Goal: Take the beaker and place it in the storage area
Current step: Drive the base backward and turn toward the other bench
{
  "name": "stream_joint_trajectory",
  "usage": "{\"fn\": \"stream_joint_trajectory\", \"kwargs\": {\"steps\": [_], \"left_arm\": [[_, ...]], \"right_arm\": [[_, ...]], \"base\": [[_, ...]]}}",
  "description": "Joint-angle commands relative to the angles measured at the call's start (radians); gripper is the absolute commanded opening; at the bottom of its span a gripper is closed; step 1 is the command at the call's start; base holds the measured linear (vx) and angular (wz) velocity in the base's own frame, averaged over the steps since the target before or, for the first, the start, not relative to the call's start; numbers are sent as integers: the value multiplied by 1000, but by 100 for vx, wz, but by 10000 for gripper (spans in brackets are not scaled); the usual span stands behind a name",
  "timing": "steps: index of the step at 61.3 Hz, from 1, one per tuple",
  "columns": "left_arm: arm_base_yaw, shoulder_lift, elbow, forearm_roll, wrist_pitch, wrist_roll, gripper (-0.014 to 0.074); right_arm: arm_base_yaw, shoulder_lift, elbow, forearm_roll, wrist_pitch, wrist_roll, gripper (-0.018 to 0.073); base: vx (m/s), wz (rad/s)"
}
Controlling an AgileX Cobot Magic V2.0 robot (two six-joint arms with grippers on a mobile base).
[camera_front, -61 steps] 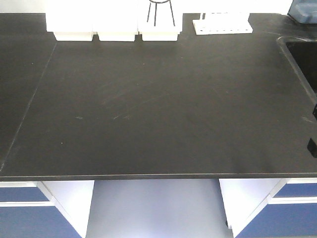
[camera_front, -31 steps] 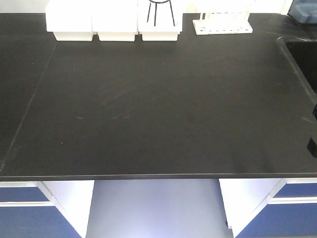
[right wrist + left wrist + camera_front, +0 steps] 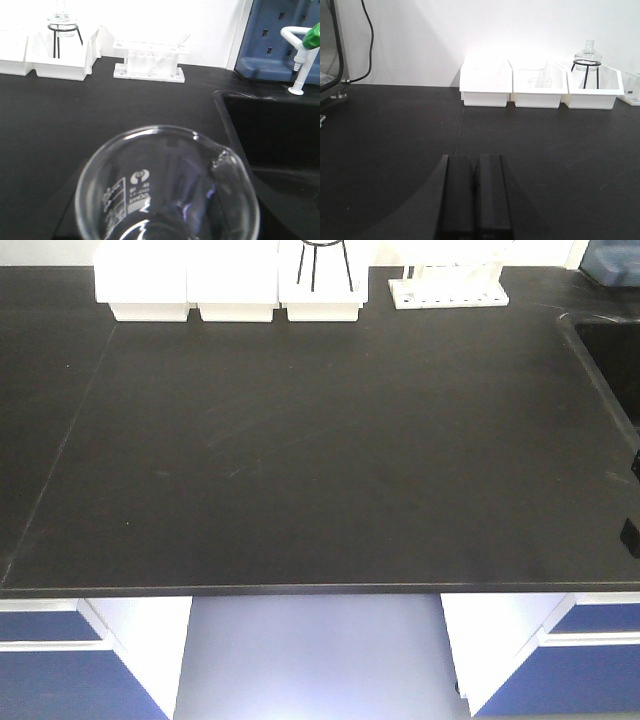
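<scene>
Beaker (image 3: 167, 190) held upright above the bench (image 3: 75, 110), judged pinched in the right hand (its fingers are hidden) so it can be carried level; left hand (image 3: 476, 195) pressed together, idle.

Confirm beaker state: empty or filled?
Empty, it seems: the beaker shows clear walls and printed scale, no liquid line visible; its bottom is out of frame.

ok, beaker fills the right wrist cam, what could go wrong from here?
1. No fingers show on the beaker in the right wrist view: hold unconfirmed, it may slip onto the hard benchtop.
2. The sink opens just beside it; swinging that way risks a knock or drop.
3. The white rack at the back edge could be clipped.
</scene>
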Motion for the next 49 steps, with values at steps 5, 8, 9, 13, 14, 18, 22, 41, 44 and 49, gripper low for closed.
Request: {"fn": "stream_joint_trajectory", "kwargs": {"steps": [5,8,9,13,14,18,22,41,44,49], "left_arm": [[-6,-19,22,-6,-84,-6,-8],[-6,-19,22,-6,-84,-6,-8],[-6,-19,22,-6,-84,-6,-8],[-6,-19,22,-6,-84,-6,-8],[-6,-19,22,-6,-84,-6,-8],[-6,-19,22,-6,-84,-6,-8],[-6,-19,22,-6,-84,-6,-8],[-6,-19,22,-6,-84,-6,-8],[-6,-19,22,-6,-84,-6,-8],[-6,-19,22,-6,-84,-6,-8]], "right_arm": [[-3,0,-30,-5,-92,0,-1],[-3,0,-30,-5,-92,0,-1],[-3,0,-30,-5,-92,0,-1],[-3,0,-30,-5,-92,0,-1],[-3,0,-30,-5,-92,0,-1],[-3,0,-30,-5,-92,0,-1],[-3,0,-30,-5,-92,0,-1],[-3,0,-30,-5,-92,0,-1],[-3,0,-30,-5,-92,0,-1],[-3,4,-30,-5,-92,0,-1]], "base": [[-8,1],[-11,1],[-13,2],[-15,3],[-17,4],[-19,5],[-22,6],[-26,7],[-29,0],[-31,-1]]}}
